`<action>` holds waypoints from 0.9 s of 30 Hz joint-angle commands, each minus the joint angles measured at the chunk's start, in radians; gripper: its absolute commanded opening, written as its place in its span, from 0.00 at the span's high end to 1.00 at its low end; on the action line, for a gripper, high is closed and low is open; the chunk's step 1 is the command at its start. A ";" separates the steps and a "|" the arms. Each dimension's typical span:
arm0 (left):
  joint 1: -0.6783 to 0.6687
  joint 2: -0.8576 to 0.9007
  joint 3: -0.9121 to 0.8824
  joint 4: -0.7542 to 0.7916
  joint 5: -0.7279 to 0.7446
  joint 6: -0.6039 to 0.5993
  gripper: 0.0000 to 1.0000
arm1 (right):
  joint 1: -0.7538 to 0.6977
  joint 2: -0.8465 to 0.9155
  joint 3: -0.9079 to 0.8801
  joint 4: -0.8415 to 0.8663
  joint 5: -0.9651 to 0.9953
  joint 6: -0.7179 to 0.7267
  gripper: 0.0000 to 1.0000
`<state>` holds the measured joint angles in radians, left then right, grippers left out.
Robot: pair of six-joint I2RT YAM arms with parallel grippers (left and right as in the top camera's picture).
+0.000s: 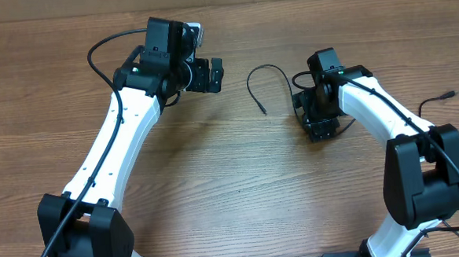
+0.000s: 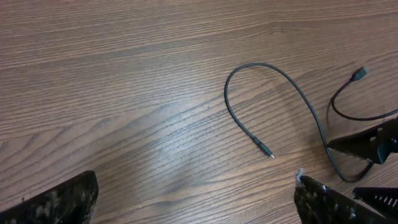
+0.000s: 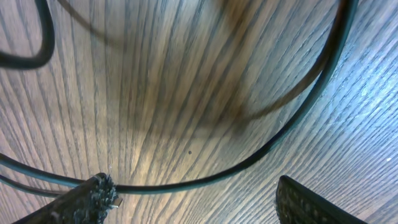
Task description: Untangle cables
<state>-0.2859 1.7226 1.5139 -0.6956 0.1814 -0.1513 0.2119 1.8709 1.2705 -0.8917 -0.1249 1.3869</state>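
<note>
A thin black cable curls on the wooden table between the two arms, its silvery tip free. The left wrist view shows the same cable, its tip, and a second cable with a small plug looping toward the right gripper. My left gripper hovers open over bare wood, left of the cable and touching nothing. My right gripper stands low on the table, jaws wide apart. A cable runs across the gap between its fingers, ungripped.
Another black cable end with a plug lies at the far right edge, behind the right arm. Thicker arm wires loop over the left arm. More cable curves at the upper left of the right wrist view.
</note>
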 commanded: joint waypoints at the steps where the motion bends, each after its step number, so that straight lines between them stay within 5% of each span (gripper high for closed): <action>1: 0.002 -0.008 0.022 0.000 -0.009 -0.006 0.00 | 0.025 -0.030 -0.002 0.000 0.012 0.009 0.18; 27: 0.002 -0.008 0.022 0.000 -0.009 -0.006 0.00 | 0.030 -0.030 -0.002 -0.001 0.013 0.026 0.18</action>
<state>-0.2859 1.7226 1.5139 -0.6960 0.1814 -0.1513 0.2420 1.8709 1.2705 -0.8917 -0.1234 1.4033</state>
